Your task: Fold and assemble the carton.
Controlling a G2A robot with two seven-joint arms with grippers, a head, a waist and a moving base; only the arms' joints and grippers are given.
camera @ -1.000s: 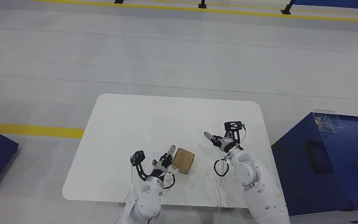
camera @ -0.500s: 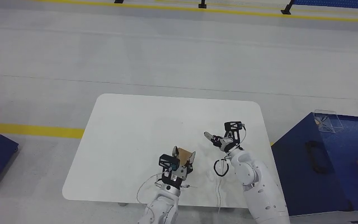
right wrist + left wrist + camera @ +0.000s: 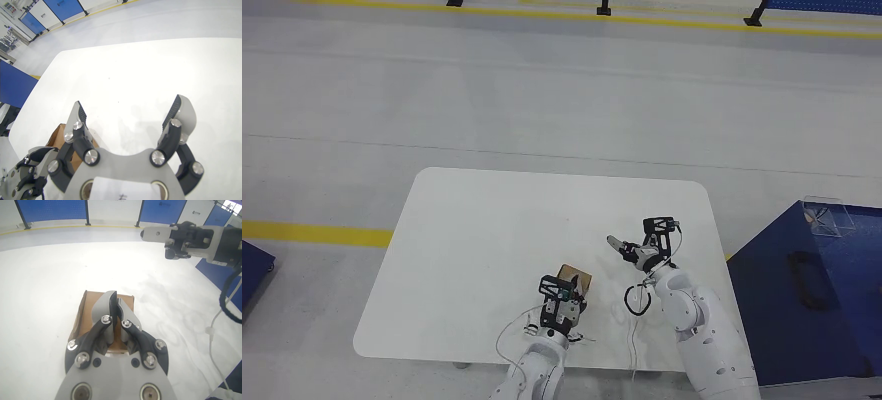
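The white table (image 3: 492, 230) with rounded corners lies in front of me. The brown cardboard carton (image 3: 577, 274) sits on it close to my edge, about midway along that edge, and is partly hidden under my left wrist in the top view. In my left wrist view the carton (image 3: 86, 313) is open on top, with one side wall and the far wall standing up from its flat floor.

My left gripper (image 3: 115, 298) hangs over that open inside, reaching toward the far wall. Its two fingers are together, the black pads nearly touching. I cannot tell whether the tips touch the cardboard.

My right gripper (image 3: 130, 106) is held above bare table, well apart from the carton and to its right. Its fingers are spread wide with nothing between them. In its wrist view, a corner of the carton (image 3: 54, 136) shows beside one finger, with my left gripper over it.

A black cable (image 3: 635, 298) loops down from my right wrist near the table surface.
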